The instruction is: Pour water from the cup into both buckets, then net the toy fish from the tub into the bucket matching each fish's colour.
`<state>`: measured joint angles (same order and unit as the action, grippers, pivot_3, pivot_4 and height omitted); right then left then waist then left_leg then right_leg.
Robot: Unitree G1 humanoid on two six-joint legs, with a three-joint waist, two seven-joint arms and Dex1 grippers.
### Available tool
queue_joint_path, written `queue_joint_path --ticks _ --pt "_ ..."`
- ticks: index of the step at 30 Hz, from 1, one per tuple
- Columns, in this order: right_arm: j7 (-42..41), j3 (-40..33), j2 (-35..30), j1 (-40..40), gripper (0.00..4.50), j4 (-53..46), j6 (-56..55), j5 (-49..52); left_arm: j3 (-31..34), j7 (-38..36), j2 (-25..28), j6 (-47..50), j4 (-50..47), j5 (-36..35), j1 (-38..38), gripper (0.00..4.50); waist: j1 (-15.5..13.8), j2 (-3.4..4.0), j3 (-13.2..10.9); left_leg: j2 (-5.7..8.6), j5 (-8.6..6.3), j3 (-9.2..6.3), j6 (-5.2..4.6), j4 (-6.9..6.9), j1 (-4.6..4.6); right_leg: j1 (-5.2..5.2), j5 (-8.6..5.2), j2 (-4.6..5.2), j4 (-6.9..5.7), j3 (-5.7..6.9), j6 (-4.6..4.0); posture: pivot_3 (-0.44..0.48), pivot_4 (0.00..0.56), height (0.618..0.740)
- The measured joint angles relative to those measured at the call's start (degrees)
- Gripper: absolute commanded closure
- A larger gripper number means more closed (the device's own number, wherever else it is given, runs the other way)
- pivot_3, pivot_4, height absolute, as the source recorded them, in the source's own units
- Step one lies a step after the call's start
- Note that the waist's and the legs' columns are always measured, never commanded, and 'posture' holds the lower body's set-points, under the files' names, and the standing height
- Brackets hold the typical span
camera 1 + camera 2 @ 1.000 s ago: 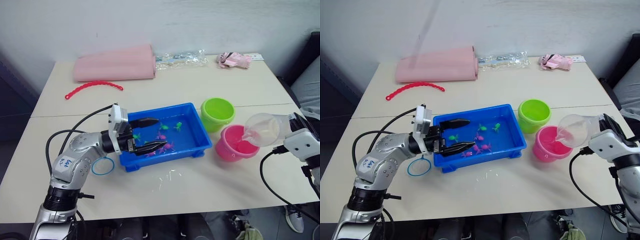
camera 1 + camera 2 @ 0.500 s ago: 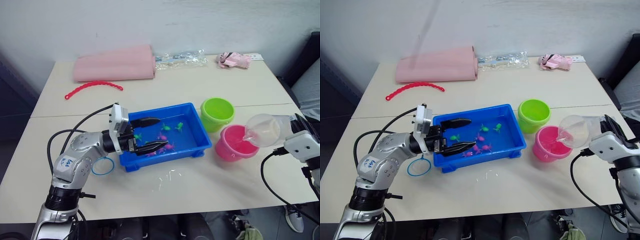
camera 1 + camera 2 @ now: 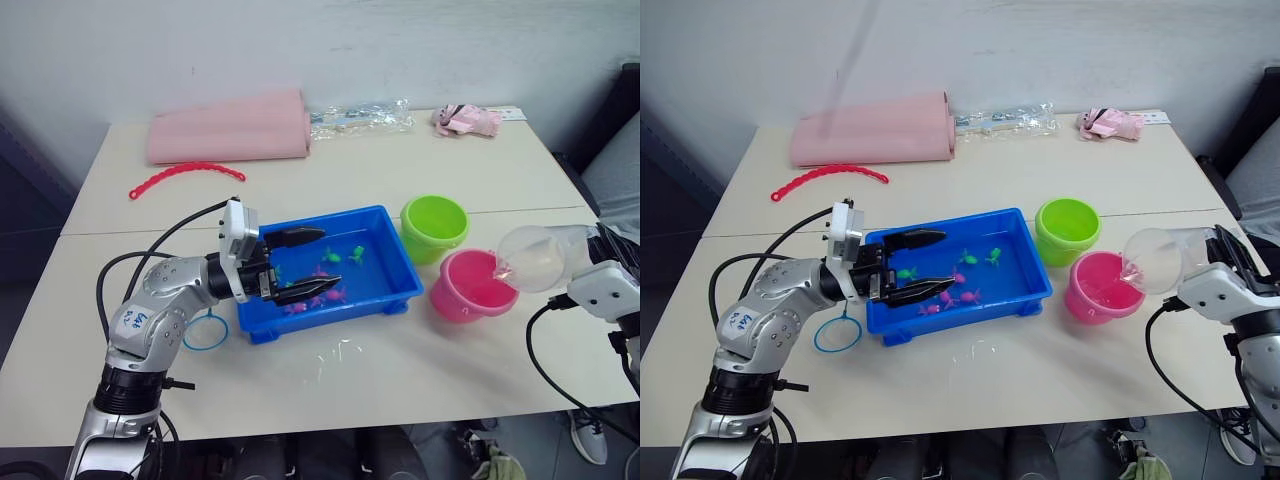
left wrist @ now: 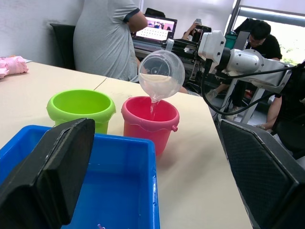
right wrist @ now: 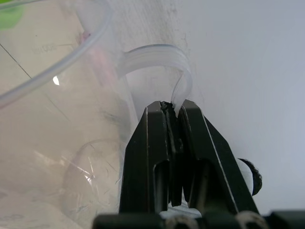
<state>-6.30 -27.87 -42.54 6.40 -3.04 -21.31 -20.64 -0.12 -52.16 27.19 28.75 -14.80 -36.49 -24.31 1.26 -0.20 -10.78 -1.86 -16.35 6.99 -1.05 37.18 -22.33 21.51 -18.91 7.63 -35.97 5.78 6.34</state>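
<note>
Cup [image 3: 535,258] held tipped over pink bucket [image 3: 470,285] at 3 o'clock of tub [image 3: 325,270], handle clenched by right gripper [image 5: 170,112]; thin stream seen, tilt apparently unchanged. Left gripper [image 3: 305,265], released, raised slightly over tub. Green bucket [image 3: 435,227] seemingly unfilled.

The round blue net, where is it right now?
In the left eye view, the net lies flat on the table on the robot's left, just beside the blue tub, under the left hand.

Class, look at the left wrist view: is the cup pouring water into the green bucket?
No. The tilted cup sends its thin stream of water into the pink bucket, beside the green bucket.
</note>
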Motion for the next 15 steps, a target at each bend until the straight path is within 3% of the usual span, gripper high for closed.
queue_joint_path --ticks 9,15 --pt "0.0 0.0 0.0 -0.6 4.48 0.0 0.9 1.1 -0.1 0.0 -0.1 0.0 0.0 0.0 0.0 0.00 0.0 0.00 0.0 0.00 0.01 0.00 0.00 0.00 0.00 0.00 0.00 0.00 -0.01 0.00 0.00 0.000 0.150 0.740" --pt "-4.1 -0.5 2.7 -1.3 4.48 -0.1 5.2 13.4 -0.1 -0.1 -0.1 0.0 0.1 0.0 0.0 0.00 0.0 0.00 0.0 0.00 0.02 -0.03 -0.02 0.02 0.00 -0.03 0.00 0.00 -0.01 0.02 0.00 0.000 0.150 0.740"
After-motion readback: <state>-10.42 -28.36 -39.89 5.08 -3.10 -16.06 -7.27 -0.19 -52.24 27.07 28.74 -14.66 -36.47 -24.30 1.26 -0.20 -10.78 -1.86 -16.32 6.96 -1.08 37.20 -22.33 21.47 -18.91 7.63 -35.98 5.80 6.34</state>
